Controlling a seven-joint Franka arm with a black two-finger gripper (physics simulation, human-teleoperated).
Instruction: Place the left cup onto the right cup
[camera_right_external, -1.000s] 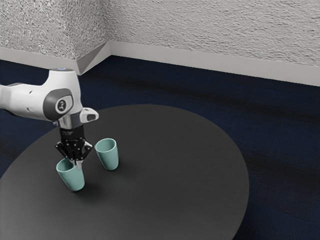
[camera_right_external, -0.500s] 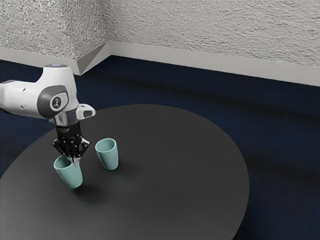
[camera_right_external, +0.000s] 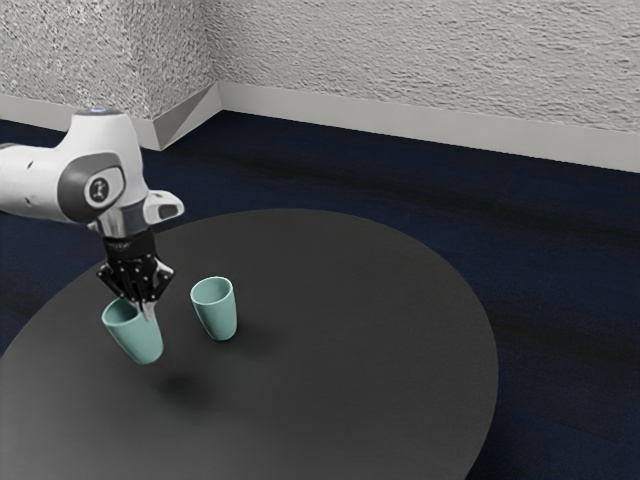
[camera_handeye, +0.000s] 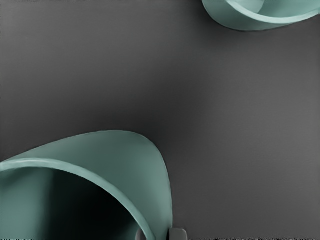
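Right now my gripper (camera_right_external: 138, 303) is clamped on the rim of the left cup (camera_right_external: 135, 338), holding it tilted and clear of the dark bench (camera_right_external: 380, 330). The right cup (camera_right_external: 214, 310) stands upright on the bench just beside it, toward the exterior view's right.

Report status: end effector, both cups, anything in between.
End effector shut on left cup at its rim. Cup held above the table, slightly tilted. Right cup upright on the table, apart. Nothing between them.
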